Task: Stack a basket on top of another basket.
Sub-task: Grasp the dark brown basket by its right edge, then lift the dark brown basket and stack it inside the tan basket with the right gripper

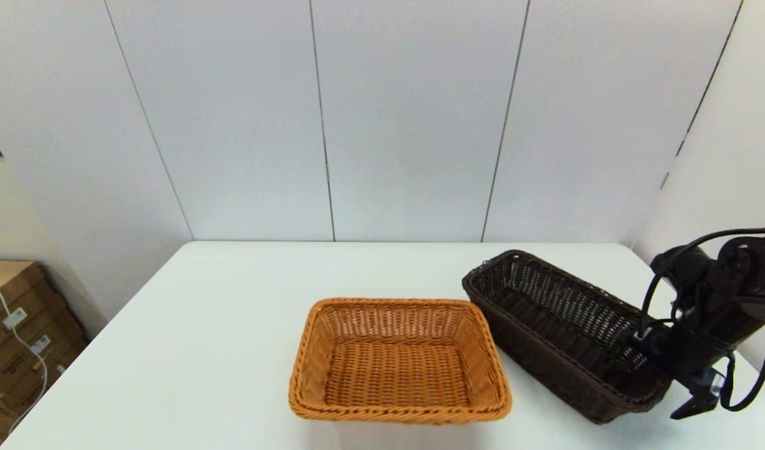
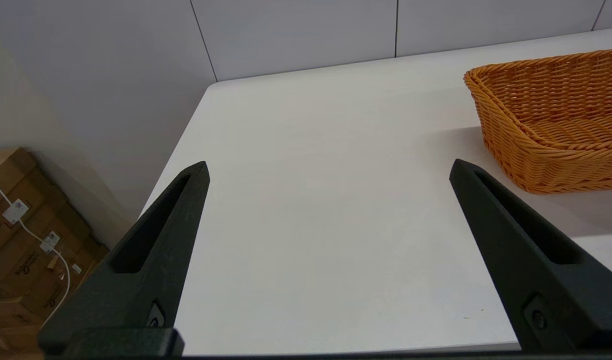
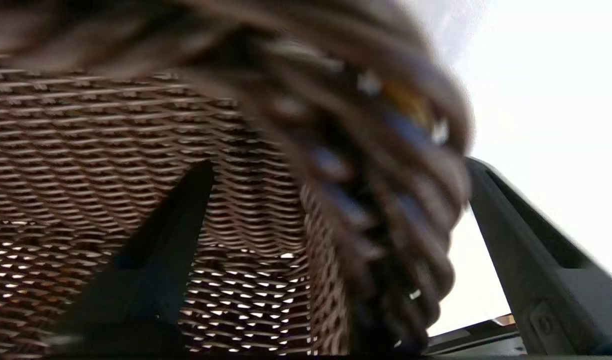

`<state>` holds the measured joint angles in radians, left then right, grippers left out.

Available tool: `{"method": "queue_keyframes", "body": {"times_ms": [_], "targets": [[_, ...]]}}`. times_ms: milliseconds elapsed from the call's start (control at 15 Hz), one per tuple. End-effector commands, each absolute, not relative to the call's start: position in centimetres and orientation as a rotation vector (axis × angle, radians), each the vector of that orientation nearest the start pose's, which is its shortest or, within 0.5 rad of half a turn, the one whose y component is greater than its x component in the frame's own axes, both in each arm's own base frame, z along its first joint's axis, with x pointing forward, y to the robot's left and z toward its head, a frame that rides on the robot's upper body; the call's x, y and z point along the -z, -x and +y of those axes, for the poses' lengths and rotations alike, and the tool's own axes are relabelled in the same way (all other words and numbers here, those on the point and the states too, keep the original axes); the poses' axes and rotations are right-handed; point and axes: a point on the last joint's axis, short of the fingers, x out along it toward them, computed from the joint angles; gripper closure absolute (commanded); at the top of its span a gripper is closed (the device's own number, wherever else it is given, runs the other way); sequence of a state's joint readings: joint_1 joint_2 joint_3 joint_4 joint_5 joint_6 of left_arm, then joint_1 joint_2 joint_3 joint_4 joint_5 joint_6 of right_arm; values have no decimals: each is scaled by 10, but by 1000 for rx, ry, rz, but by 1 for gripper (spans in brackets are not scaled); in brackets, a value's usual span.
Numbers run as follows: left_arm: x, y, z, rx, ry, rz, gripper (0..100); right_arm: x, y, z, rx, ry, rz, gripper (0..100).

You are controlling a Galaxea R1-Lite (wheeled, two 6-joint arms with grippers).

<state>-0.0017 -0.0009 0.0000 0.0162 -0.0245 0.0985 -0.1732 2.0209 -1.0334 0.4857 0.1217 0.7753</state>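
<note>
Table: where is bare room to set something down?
Bare table runs left of the tan basket and behind both baskets to the wall. Crowded right: the dark basket nearly touches the tan one, right pincer straddling its near end.

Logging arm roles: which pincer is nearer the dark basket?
Right. The right pincer straddles the dark basket's near end wall, open; the left pincer hovers left of the orange basket.

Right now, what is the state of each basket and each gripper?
dark brown basket: empty, on the table, one end wall between the right gripper's fingers.
orange-tan basket: empty, upright on the table, nothing stacked on it.
right gripper: open, straddling the dark basket's rim.
left gripper: open, holding nothing.
</note>
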Motion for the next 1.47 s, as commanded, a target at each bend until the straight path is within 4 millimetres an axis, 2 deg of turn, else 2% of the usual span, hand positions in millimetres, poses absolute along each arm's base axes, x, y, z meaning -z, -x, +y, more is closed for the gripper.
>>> {"method": "queue_keyframes", "body": {"times_ms": [67,400,800,1067,1467], "targets": [[-72,22,-1,27,-99,20,0,-66,-294,-49,613,-852,1376,100],[-72,22,-1,27,-99,20,0,-72,-293,-61,572,-918,1344,100],[-72,22,-1,29,-101,20,0,-79,-283,-92,490,-1049,1313,100],[-73,22,-1,27,-101,19,0,-97,-270,-116,391,-1168,1224,100],[-73,22,-1,27,-99,19,0,-116,-252,-135,279,-1276,1121,100]]}}
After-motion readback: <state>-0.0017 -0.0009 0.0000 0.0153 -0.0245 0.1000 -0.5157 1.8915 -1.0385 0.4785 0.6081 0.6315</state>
